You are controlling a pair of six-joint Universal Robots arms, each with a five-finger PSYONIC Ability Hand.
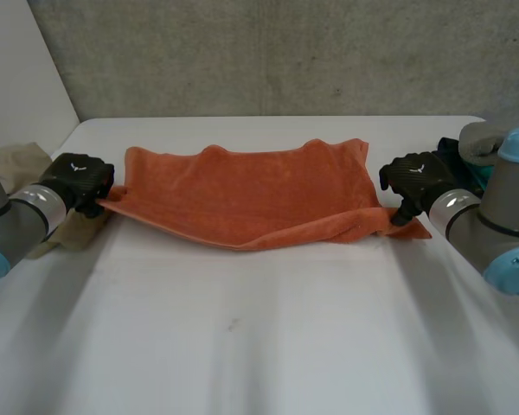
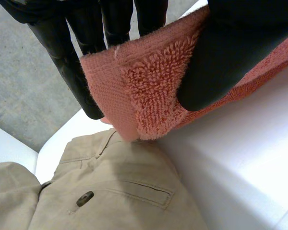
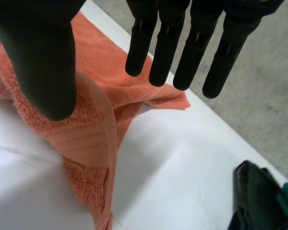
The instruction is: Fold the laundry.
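White table [image 1: 242,346] lies nearest. Khaki trousers [image 2: 115,191] lie under the left robot hand [image 1: 80,177], which pinches a corner of the orange towel [image 1: 242,194] between thumb and fingers. Spread between both hands, the towel reaches the right robot hand [image 1: 415,177], a raised fold against it; its grip cannot be told.
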